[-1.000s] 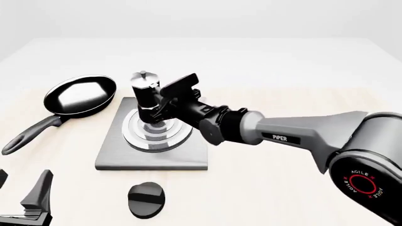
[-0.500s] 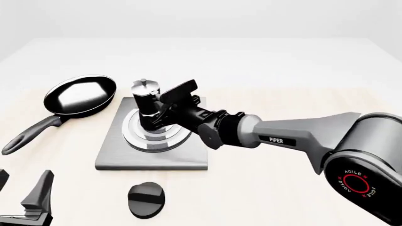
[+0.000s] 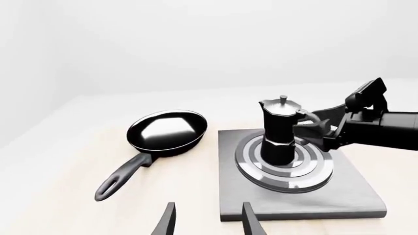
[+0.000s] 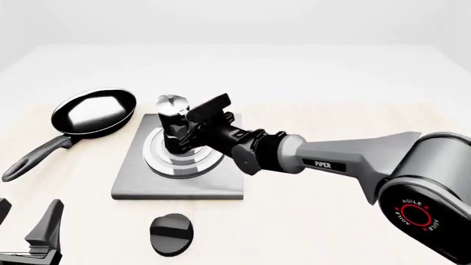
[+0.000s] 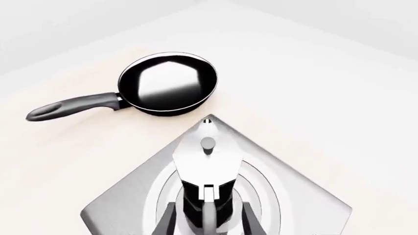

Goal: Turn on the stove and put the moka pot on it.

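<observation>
The moka pot (image 4: 174,128) stands on the silver ring burner of the stove (image 4: 136,185); in the front view its lid leans slightly toward the camera. My right gripper (image 4: 194,131) is at the pot's handle and open. In the right wrist view its fingers (image 5: 167,219) flank the handle of the moka pot (image 5: 206,164) with a gap on each side. The black round knob (image 4: 171,234) lies on the table in front of the stove. My left gripper (image 4: 26,223) hangs open and empty at the near left, well back from the stove (image 3: 300,200) and moka pot (image 3: 279,131).
A black frying pan (image 4: 94,112) with a long handle lies left of the stove, its handle pointing toward the near left; it also shows in the wrist views as the frying pan (image 3: 166,131) (image 5: 168,83). The right arm (image 4: 346,163) reaches across from the right.
The right gripper lowered the moka pot onto the burner and came slightly down and left. Since half a second ago the arm hardly moved, but the pot's lid has tipped a little.
</observation>
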Controlling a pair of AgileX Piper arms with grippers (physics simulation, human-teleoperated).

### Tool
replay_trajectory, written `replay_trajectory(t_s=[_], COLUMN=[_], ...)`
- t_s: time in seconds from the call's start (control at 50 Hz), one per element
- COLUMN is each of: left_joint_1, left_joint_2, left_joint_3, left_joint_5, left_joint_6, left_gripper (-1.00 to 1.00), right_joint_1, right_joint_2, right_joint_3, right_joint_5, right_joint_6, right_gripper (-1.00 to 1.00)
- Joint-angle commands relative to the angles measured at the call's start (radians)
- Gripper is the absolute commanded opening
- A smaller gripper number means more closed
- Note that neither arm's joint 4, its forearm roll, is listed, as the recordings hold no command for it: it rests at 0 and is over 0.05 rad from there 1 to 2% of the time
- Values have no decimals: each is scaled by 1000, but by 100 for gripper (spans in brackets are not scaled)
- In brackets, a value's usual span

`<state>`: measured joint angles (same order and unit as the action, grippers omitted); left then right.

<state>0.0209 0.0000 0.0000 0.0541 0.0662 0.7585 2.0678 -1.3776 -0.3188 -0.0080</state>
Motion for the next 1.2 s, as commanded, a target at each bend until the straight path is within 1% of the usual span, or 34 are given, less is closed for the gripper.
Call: replay_trajectory(t_s=[0.02,0.12,0.24,0.44,0.48,0.58,0.64,0.68,0.72,0.74,0.8,0.94,0.96,0.98,1.0,1.04,1.08,1.1,1.12,1.16,1.2], left_joint_1=[-2,-2,-6,-8,-9,-14,-18,-22,-24,-26,-33,-35,-34,-34,-33,-32,-30,-29,-30,-26,-28], left_joint_2=[0,0,0,0,0,0,0,0,0,0,0,0,0,0,0,0,0,0,0,0,0], left_joint_3=[0,0,0,0,0,0,0,0,0,0,0,0,0,0,0,0,0,0,0,0,0], left_joint_5=[-1,0,-6,-15,-17,-21,-23,-26,-28,-30,-37,-44,-43,-43,-45,-46,-48,-49,-50,-49,-50], left_joint_6=[0,1,1,2,3,4,5,8,9,8,9,17,14,14,15,16,17,17,18,20,23], left_gripper=[100,100,100,100,100,100,100,100,100,100,100,100,100,100,100,100,100,100,100,100,100], right_joint_1=[11,14,25,37,45,50,48,46,38,36,27,-13,-33,-35,-36,-67,-79,-92,-92,-120,-133], right_joint_2=[-19,-41,-113,-333,-385,-518,-591,-634,-688,-721,-779,-905,-937,-958,-964,-1011,-1037,-1067,-1082,-1107,-1145], right_joint_3=[21,42,102,256,289,369,411,440,485,510,562,687,710,726,732,775,800,822,834,854,874], right_joint_5=[0,-4,-13,1,14,37,51,61,58,60,58,55,58,57,57,51,55,56,58,63,69], right_joint_6=[-7,-13,-22,-73,-95,-114,-116,-94,-103,-91,-83,-83,-71,-65,-66,-67,-46,-45,-39,-27,-27], right_gripper=[100,100,100,100,100,100,100,100,100,100,100,100,100,100,100,100,100,100,100,100,100])
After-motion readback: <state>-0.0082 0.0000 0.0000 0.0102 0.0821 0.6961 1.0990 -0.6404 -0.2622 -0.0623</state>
